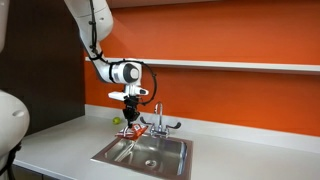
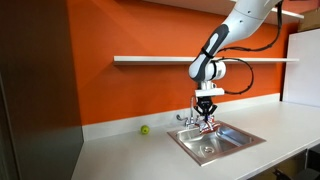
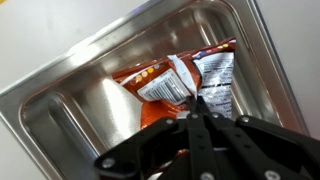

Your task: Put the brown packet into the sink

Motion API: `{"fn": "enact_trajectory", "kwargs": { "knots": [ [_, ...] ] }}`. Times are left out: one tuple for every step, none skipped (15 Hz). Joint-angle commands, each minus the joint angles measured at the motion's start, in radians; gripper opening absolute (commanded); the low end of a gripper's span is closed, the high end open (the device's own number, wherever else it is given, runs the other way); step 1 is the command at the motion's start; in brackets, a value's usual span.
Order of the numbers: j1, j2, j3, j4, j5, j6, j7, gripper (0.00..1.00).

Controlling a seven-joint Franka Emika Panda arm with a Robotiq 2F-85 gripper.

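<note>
The gripper [image 3: 196, 108], pinched shut on the packet [image 3: 160, 85], held it just over the sink [image 3: 65, 108], so opening squarely above its middle, clear of the faucet [image 1: 158, 115], looked wisest.

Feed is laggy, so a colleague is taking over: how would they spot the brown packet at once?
Find the steel sink in the white counter under the orange wall. Just above its basin the hand pinches the brown packet: flat, crinkly, reddish-brown with white print, unlike the small round yellow-green ball on the counter.
</note>
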Motion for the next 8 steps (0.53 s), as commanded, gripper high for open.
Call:
{"fn": "enact_trajectory", "kwargs": {
  "knots": [
    [-0.010, 0.048, 0.000, 0.009, 0.006, 0.056, 0.004, 0.00],
    [-0.010, 0.063, -0.001, 0.011, 0.010, 0.068, 0.003, 0.00],
    [-0.010, 0.078, -0.003, 0.013, 0.012, 0.081, 0.002, 0.00],
    [-0.009, 0.092, -0.005, 0.016, 0.015, 0.092, 0.003, 0.00],
    [-0.008, 0.108, -0.008, 0.019, 0.014, 0.106, 0.004, 0.00],
    [-0.007, 0.122, -0.011, 0.022, 0.013, 0.119, 0.005, 0.00],
    [-0.007, 0.141, -0.015, 0.028, 0.012, 0.131, 0.004, 0.00],
    [-0.006, 0.157, -0.017, 0.034, 0.014, 0.141, 0.002, 0.00]
  ]
}}
